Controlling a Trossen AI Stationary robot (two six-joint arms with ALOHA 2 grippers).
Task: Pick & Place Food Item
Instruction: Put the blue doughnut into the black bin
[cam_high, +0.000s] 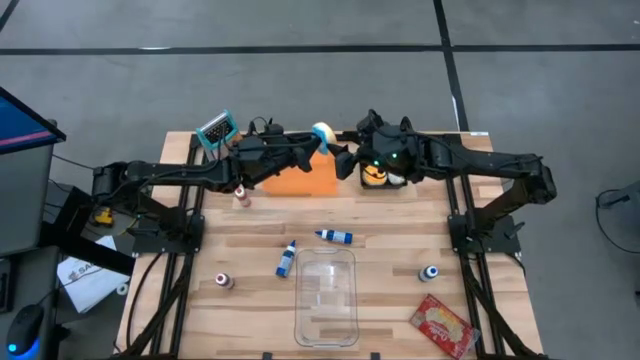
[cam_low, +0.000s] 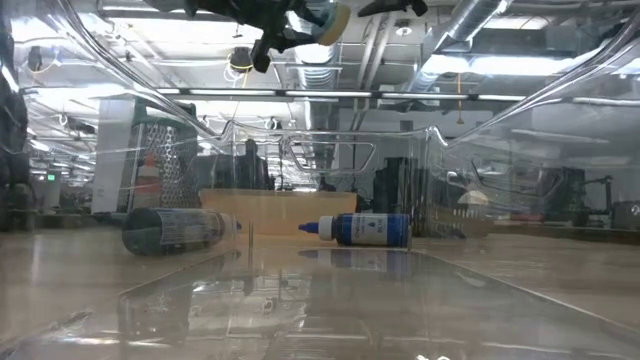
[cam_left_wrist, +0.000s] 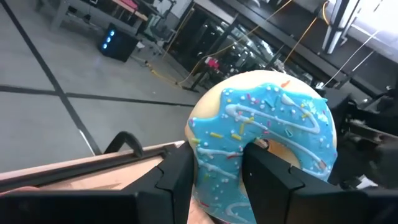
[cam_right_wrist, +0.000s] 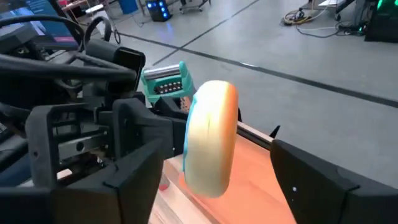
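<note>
A doughnut (cam_left_wrist: 267, 118) with blue icing and sprinkles hangs high above the far middle of the table, upright on its edge (cam_high: 322, 133) (cam_low: 328, 20). My left gripper (cam_left_wrist: 217, 180) is shut on it, reaching level from the table's left (cam_high: 312, 146). My right gripper (cam_right_wrist: 224, 186) comes from the table's right (cam_high: 347, 160) and stands open. One of its fingers is on either side of the doughnut (cam_right_wrist: 211, 140), and neither touches it. My left gripper pinches one stretch of the doughnut's ring (cam_left_wrist: 221, 186) between its two fingers. One finger (cam_left_wrist: 270, 177) seems to stand at the hole, the other (cam_left_wrist: 177, 180) at the outer rim. The fingers come level at the iced face. The doughnut stands upright, lifted clear.
An orange board (cam_high: 300, 180) lies below the grippers. A clear container (cam_high: 325, 295) sits near the front edge, with two blue bottles (cam_high: 335, 236) (cam_high: 287, 258) beyond it. A red packet (cam_high: 443, 323), small jars (cam_high: 222, 281) (cam_high: 429, 272) and a teal item (cam_high: 216, 130) lie around.
</note>
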